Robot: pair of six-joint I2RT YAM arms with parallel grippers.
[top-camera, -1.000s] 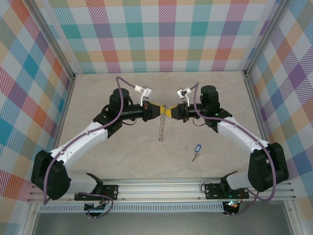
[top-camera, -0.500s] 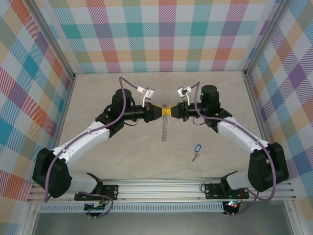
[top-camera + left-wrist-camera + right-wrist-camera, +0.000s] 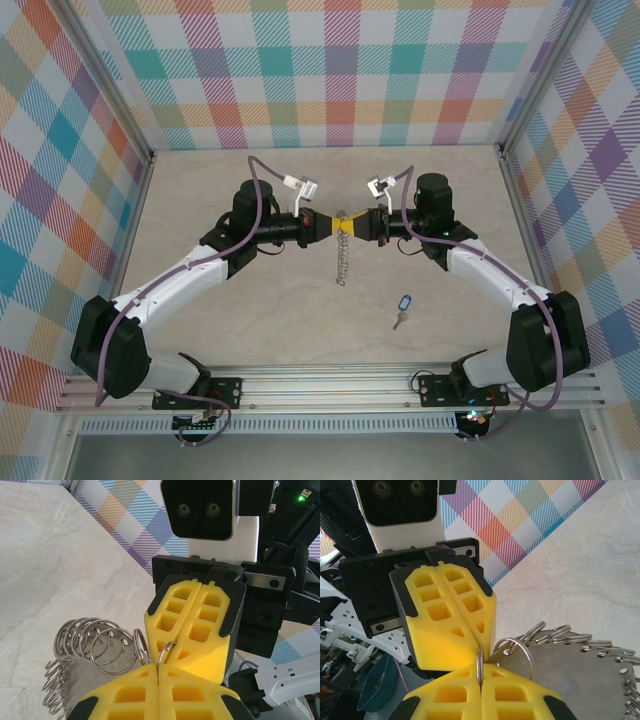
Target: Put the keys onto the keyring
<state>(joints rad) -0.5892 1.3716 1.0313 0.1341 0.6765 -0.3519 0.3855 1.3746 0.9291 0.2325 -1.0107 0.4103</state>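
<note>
The keyring (image 3: pixel 343 262), a thin grey metal disc fringed with small wire loops, hangs edge-on above the table. My left gripper (image 3: pixel 337 226) and right gripper (image 3: pixel 349 226) meet tip to tip over it. Both are shut on the same small loop at its top edge. In the left wrist view, that loop (image 3: pixel 167 652) is pinched in my closed left gripper (image 3: pixel 159 669), with further loops (image 3: pixel 97 642) fanning left. In the right wrist view, my right gripper (image 3: pixel 480 677) clamps the loop (image 3: pixel 479 666) beside the grey disc (image 3: pixel 580 677). The keys (image 3: pixel 402 308), with their blue tag, lie on the table.
The pale marbled tabletop (image 3: pixel 250 320) is enclosed by checked walls (image 3: pixel 340 70) at the back and both sides. A metal rail (image 3: pixel 330 385) carrying the arm bases runs along the near edge. The keys lie right of centre, between the hanging keyring and the rail.
My left gripper has closed onto the loop that the right gripper held. Both grippers and the hanging keyring have shifted slightly right. The keys have not moved.
</note>
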